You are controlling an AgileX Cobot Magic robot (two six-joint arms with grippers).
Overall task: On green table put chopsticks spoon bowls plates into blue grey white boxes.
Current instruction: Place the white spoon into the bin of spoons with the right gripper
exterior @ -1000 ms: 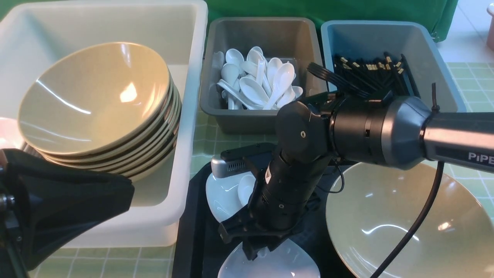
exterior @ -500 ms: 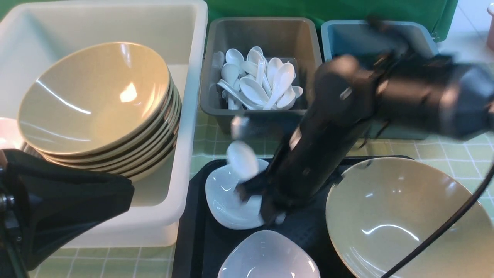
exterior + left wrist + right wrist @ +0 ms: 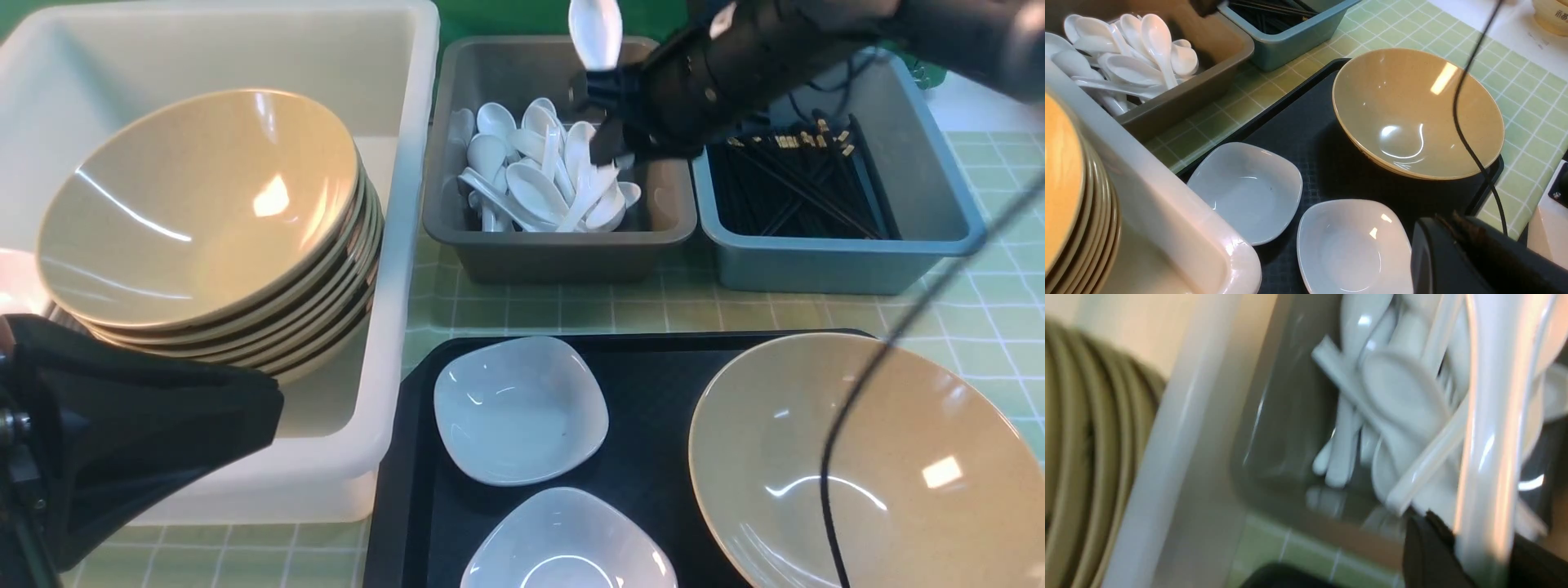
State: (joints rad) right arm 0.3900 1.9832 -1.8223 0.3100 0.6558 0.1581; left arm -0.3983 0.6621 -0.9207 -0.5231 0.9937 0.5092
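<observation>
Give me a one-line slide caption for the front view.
Right fingers hold a white spoon above the grey box; two plates and a bowl sit on the black tray.

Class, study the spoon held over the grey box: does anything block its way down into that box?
Nothing visible does. The right tool holds the spoon above the open grey box; only the heap of spoons lies below.

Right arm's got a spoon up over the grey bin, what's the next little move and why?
Probably lower the right gripper a little toward the grey box, then open. The spoon it grips is held above that box, over the pile of spoons already inside, so a short descent should avoid a hard drop.
</observation>
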